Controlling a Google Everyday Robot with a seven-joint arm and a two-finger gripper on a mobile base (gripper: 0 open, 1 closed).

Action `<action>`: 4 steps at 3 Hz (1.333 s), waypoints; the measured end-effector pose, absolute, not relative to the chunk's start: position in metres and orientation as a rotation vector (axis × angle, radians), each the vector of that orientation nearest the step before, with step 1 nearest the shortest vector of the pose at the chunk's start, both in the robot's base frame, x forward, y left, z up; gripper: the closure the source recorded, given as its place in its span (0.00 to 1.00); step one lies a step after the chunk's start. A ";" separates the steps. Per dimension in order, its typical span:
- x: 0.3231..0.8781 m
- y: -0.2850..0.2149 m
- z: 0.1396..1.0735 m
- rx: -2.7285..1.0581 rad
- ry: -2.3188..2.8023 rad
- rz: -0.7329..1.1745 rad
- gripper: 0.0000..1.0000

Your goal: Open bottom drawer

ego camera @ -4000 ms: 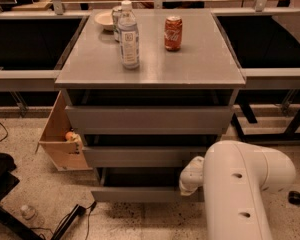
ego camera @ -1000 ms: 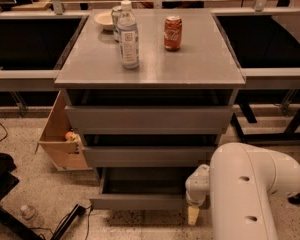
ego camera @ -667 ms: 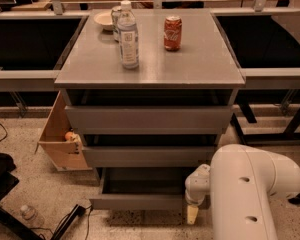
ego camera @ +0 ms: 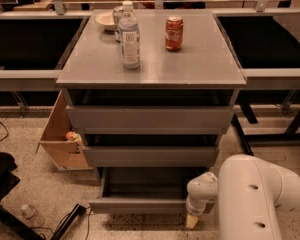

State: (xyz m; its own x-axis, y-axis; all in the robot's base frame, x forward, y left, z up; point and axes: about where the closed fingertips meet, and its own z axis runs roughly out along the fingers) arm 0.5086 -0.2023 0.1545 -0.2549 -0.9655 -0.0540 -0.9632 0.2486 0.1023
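The bottom drawer (ego camera: 140, 204) of the grey cabinet stands pulled out toward me, its smooth grey tray interior (ego camera: 145, 184) showing. The two wider drawer fronts, top (ego camera: 150, 118) and middle (ego camera: 150, 155), sit above it. My gripper (ego camera: 192, 220) is at the drawer front's right end, low near the floor, below my white wrist (ego camera: 202, 189). One tan fingertip (ego camera: 191, 221) shows pointing down. My white arm (ego camera: 260, 199) fills the lower right.
A water bottle (ego camera: 129, 36), a red soda can (ego camera: 173, 33) and a bowl (ego camera: 106, 20) stand on the cabinet top (ego camera: 200, 64). A tan cardboard box (ego camera: 60, 139) stands left of the cabinet. A small bottle (ego camera: 27, 212) and cables (ego camera: 65, 221) lie on the floor at left.
Over four seconds the bottom drawer has slid out toward me and my gripper has moved down and toward me with it. In the last second little has changed.
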 end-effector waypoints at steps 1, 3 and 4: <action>0.510 -0.202 0.161 1.905 -2.467 -0.178 0.63; 0.511 -0.231 0.177 1.875 -2.511 -0.112 1.00; 0.480 -0.241 0.181 1.825 -2.518 -0.137 1.00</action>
State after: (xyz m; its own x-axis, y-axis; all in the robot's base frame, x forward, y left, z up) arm 0.4796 -0.2406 0.1806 -0.3125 -0.9495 -0.0285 -0.9470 0.3091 0.0880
